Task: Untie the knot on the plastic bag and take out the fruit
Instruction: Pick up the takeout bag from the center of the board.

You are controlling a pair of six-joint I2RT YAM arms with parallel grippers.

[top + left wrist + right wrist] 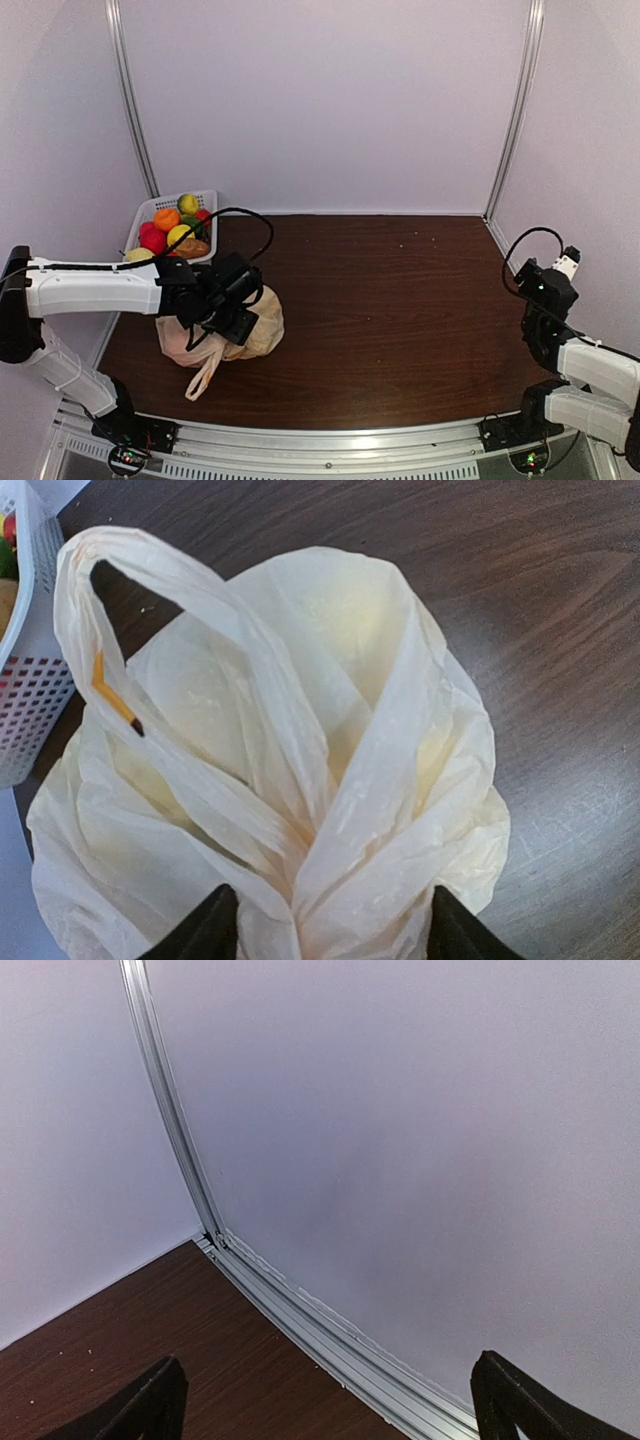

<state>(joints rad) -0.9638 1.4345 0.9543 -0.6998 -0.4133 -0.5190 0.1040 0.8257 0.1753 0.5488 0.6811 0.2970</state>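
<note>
Left wrist view: your left claw gapes astride the knot; pinch there, since the plastic bag looks flimsy and slippery.

**Camera Placement: Three Views**

The top external camera sat above and behind the arm bases, facing down toward 12 o'clock over the whole table from a distance. The left wrist camera looked down at close range on the plastic bag, with the basket at its 9 o'clock; both also showed in the overhead view. The right wrist camera faced the wall and upright rail at the table's far corner, likewise shared overhead.
</note>
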